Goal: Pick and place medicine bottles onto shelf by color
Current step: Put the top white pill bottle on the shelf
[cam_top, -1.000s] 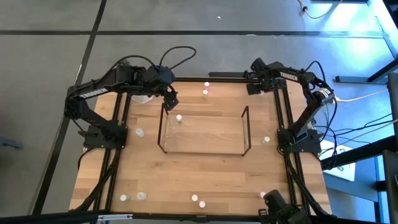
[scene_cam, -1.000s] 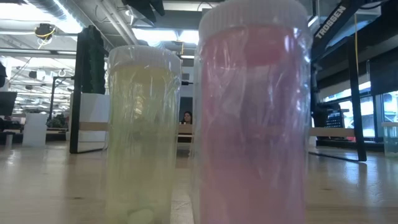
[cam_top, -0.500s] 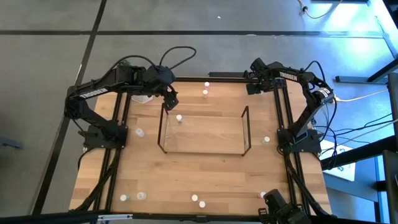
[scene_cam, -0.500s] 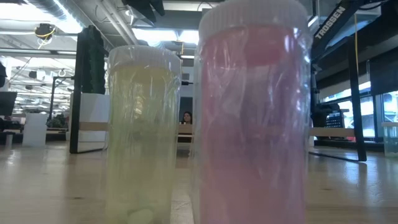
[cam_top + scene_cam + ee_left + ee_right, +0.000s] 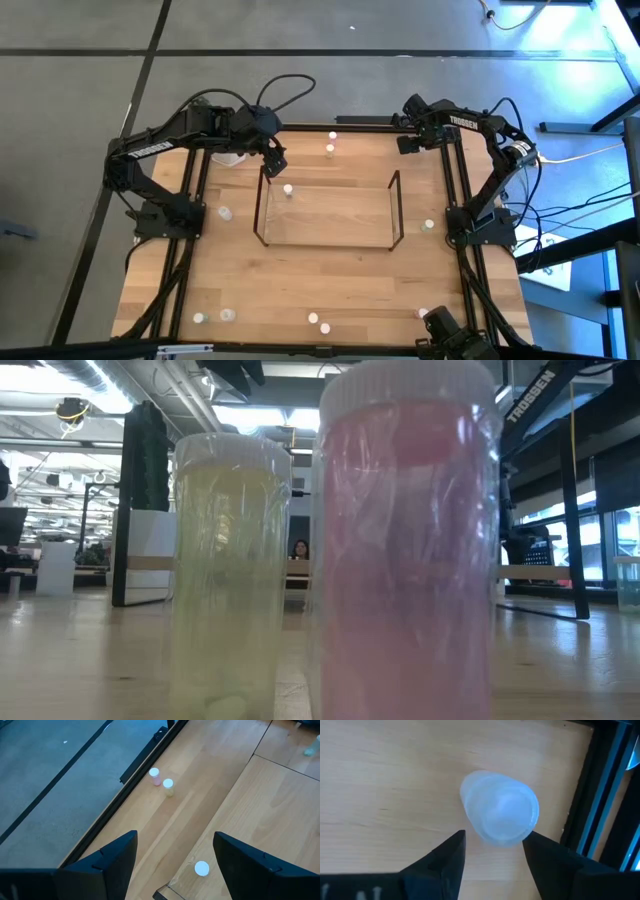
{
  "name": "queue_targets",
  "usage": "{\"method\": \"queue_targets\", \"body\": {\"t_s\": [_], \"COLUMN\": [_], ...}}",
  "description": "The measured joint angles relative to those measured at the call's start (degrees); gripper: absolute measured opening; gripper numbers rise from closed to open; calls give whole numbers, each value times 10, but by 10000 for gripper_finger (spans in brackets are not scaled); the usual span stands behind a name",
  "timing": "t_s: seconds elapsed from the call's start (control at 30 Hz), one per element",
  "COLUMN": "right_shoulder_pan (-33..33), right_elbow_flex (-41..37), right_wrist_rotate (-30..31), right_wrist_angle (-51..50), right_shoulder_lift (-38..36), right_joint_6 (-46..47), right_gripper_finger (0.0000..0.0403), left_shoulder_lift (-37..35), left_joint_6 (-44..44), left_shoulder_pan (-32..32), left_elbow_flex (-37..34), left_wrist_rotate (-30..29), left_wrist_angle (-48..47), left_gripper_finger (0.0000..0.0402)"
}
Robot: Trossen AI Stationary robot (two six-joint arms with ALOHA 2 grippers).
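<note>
The clear wire-framed shelf (image 5: 330, 215) stands mid-table with one white-capped bottle (image 5: 288, 189) inside its far left end. My left gripper (image 5: 275, 160) hovers open above that corner; its wrist view shows a pink bottle (image 5: 155, 776) and a yellowish bottle (image 5: 168, 787) upright near the far edge. At the far right corner my right gripper (image 5: 402, 143) points down, open, over a pale whitish bottle (image 5: 500, 812) standing on the table. Its fingertips (image 5: 457, 845) flank the cap. My right gripper comes at the whitish bottle from above, a fingertip on either side of its cap (image 5: 520, 827). The bottle stands upright on the table. Whether the fingers touch it, I cannot tell.
More bottles (image 5: 225, 213) stand scattered: left of the shelf, right of it (image 5: 428, 226), and several along the near edge, among them a yellowish one (image 5: 230, 575) and a pink one (image 5: 405, 540) close to the low camera. The dark frame rail (image 5: 592, 795) runs beside the right gripper.
</note>
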Motion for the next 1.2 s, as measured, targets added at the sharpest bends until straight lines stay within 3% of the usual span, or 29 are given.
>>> {"method": "queue_targets", "body": {"t_s": [0.6, 1.2], "right_shoulder_pan": [-2, -13], "right_elbow_flex": [54, 54], "right_wrist_rotate": [3, -2], "right_wrist_angle": [-6, -1], "right_shoulder_lift": [0, 0], "right_joint_6": [-18, -31], "right_gripper_finger": [201, 201], "left_shoulder_lift": [0, 0], "left_joint_6": [-2, -12], "left_shoulder_pan": [0, 0], "left_elbow_flex": [0, 0], "left_wrist_rotate": [0, 0], "left_wrist_angle": [0, 0], "left_gripper_finger": [255, 255]}}
